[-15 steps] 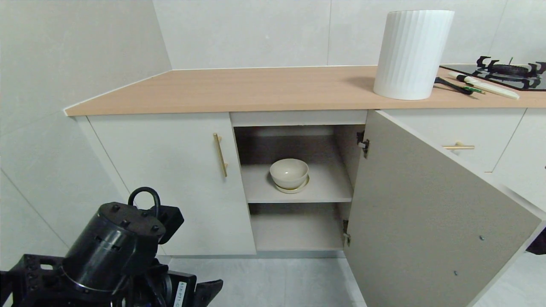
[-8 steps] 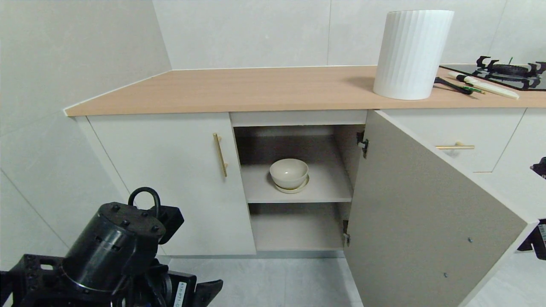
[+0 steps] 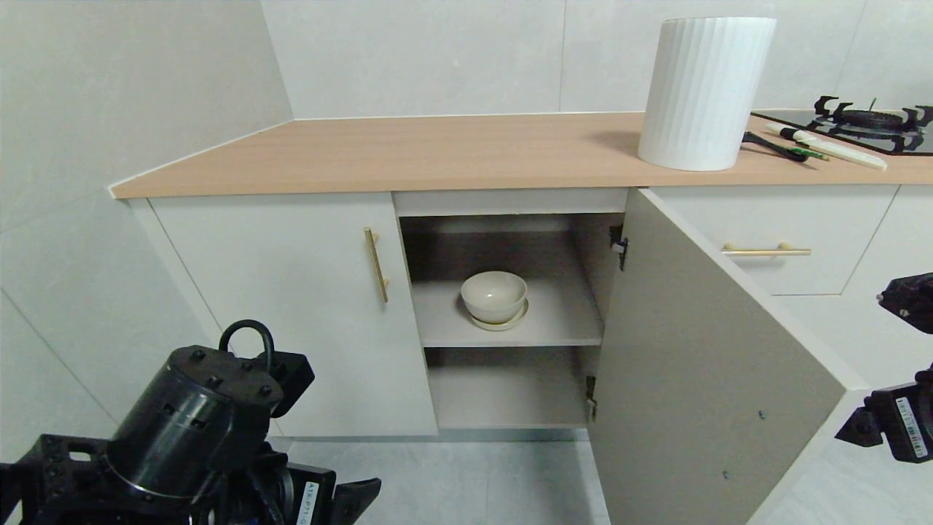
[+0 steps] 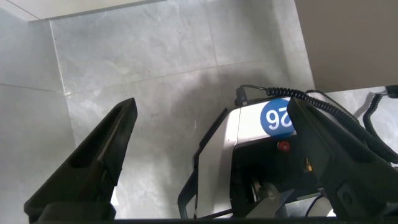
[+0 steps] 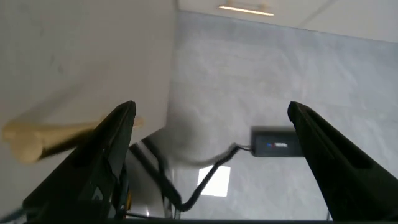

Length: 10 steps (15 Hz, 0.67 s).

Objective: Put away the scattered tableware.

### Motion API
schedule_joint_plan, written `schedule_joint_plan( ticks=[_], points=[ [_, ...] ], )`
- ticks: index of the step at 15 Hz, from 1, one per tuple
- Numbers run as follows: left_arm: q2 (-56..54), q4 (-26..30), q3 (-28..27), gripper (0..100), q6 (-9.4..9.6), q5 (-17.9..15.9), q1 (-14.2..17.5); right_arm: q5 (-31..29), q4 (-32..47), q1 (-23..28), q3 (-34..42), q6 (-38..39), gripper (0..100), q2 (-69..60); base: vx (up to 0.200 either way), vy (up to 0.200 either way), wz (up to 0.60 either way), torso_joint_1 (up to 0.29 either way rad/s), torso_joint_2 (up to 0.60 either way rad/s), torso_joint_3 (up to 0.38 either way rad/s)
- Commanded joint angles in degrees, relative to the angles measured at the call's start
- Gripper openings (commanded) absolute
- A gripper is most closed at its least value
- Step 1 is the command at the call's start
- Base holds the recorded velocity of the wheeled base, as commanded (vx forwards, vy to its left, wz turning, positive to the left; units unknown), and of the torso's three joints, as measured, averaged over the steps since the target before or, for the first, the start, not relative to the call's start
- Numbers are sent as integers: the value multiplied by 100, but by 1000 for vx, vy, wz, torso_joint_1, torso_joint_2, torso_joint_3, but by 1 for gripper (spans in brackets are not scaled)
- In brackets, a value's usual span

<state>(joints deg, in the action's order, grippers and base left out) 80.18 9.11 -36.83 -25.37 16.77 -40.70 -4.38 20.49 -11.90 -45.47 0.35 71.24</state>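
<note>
A cream bowl (image 3: 493, 294) sits on a small plate (image 3: 504, 321) on the upper shelf (image 3: 561, 321) of the under-counter cabinet. The cabinet's right door (image 3: 700, 364) stands partly open. My right gripper (image 3: 900, 364) is at the door's outer side near its free edge, open and holding nothing. In the right wrist view the right gripper (image 5: 211, 112) spans tiled floor, with the door's gold handle (image 5: 37, 140) beside one finger. My left gripper (image 4: 211, 109) hangs low at the front left, open over the floor. Several loose utensils (image 3: 824, 146) lie on the counter at the far right.
A tall white ribbed container (image 3: 703, 91) stands on the wooden counter (image 3: 408, 149). A gas hob (image 3: 871, 120) is at the far right. The left cabinet door (image 3: 291, 306) is closed. A drawer with a gold handle (image 3: 765, 251) lies right of the open door.
The open door has swung leftward toward the cabinet. My right gripper has come into the head view at the right edge, following the door. The left arm has not moved.
</note>
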Motion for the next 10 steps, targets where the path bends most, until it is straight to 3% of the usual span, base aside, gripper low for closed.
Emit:
schedule_joint_plan(
  ticks=[1, 5, 10],
  points=[
    [7, -5, 0, 100, -3, 1, 1, 42, -195, -173, 153, 9, 100, 100, 0, 0, 0, 0, 0, 0],
    [7, -5, 0, 100, -3, 1, 1, 51, -1197, -480, 618, 140, 100, 329, 0, 0, 0, 0, 0, 0],
    [7, 3, 9, 100, 6, 10, 1, 139, -1619, -744, 733, 501, 100, 549, 0, 0, 0, 0, 0, 0]
  ],
)
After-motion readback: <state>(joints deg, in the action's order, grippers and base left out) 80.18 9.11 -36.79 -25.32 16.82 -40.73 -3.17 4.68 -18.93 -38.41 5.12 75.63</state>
